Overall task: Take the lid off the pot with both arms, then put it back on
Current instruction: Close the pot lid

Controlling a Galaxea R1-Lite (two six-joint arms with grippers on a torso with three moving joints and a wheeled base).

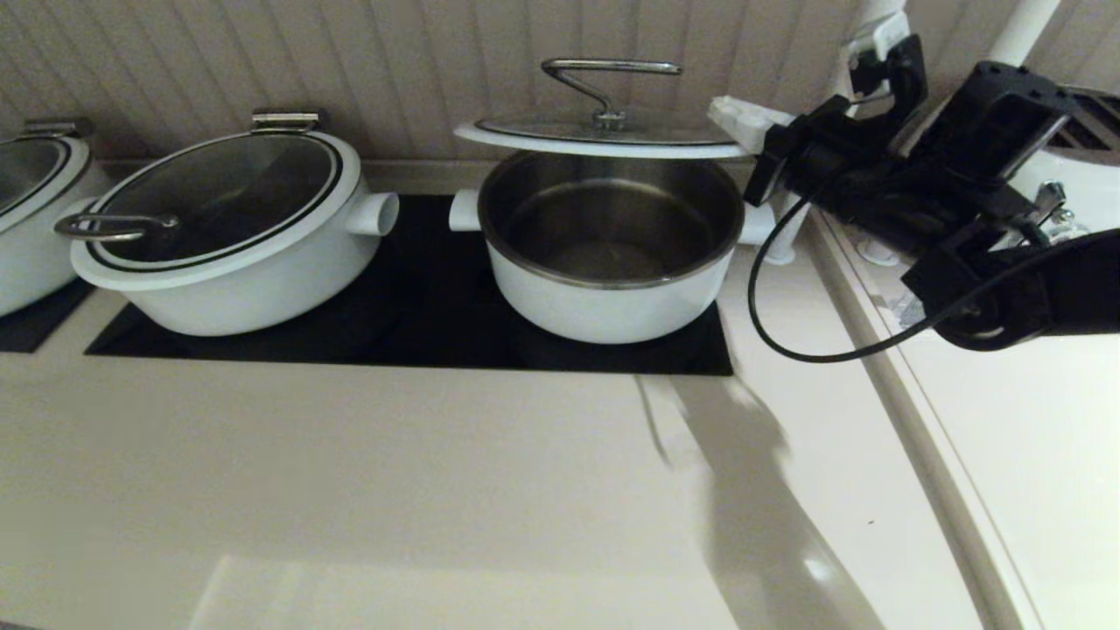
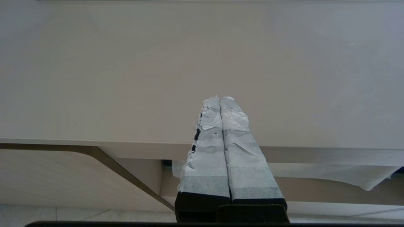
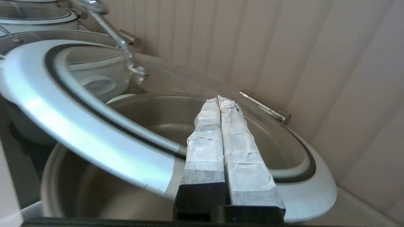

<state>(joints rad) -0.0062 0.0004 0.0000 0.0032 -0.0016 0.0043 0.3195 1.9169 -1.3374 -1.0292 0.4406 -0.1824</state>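
The lid (image 1: 604, 133) stood tilted above the open pot (image 1: 610, 254) near the bench's (image 1: 350, 490) back edge, its steel bar handle running left to right, parallel to that edge. The right gripper (image 3: 218, 100), fingers pinched together, was at the lid's white rim on the right side. The left gripper (image 2: 220, 99), fingers pressed together on nothing, hovered over bare bench near the front edge.
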